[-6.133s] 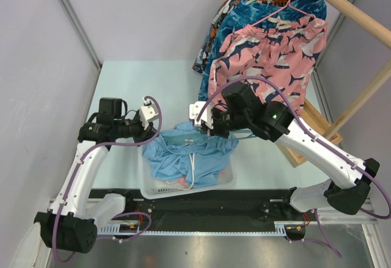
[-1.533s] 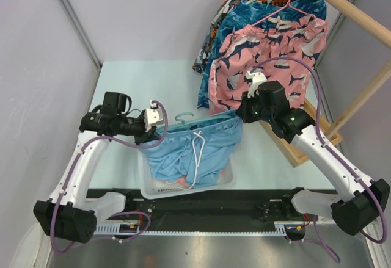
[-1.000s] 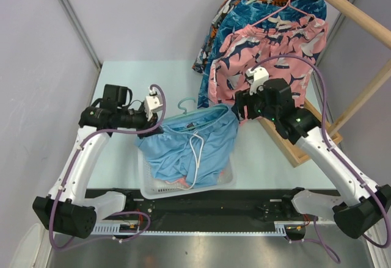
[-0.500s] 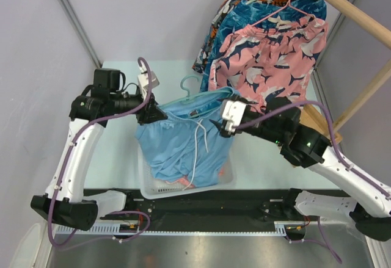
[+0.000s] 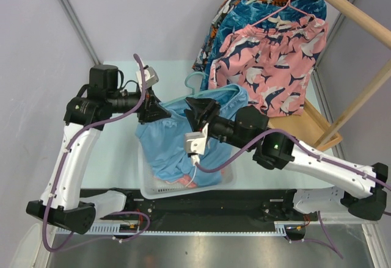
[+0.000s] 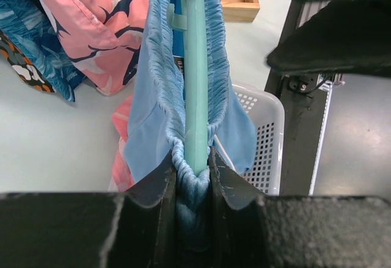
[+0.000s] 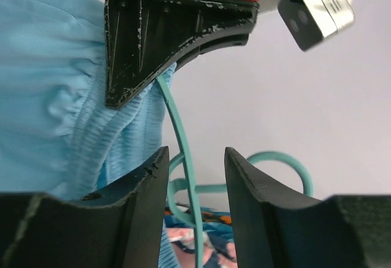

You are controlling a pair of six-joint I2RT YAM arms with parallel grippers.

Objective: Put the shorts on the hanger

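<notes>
My shorts are plain sky-blue, with a gathered elastic waist and a white drawstring. They hang in the middle of the overhead view. The waist is stretched along the mint-green hanger, and the legs droop into the white basket at the lower centre, which stands on the pale desk. The hanger's hook sticks up just left of the pink shark-print shorts in the upper right.

My left hand is clamped on the left end of the waistband. In its wrist view the fingers pinch the bunched blue fabric with the hanger's end sandwiched inside it.

My right hand sits near the middle of the waistband with its fingers apart. The hanger's thin arm runs up between them, and I cannot see it touching either one
</notes>
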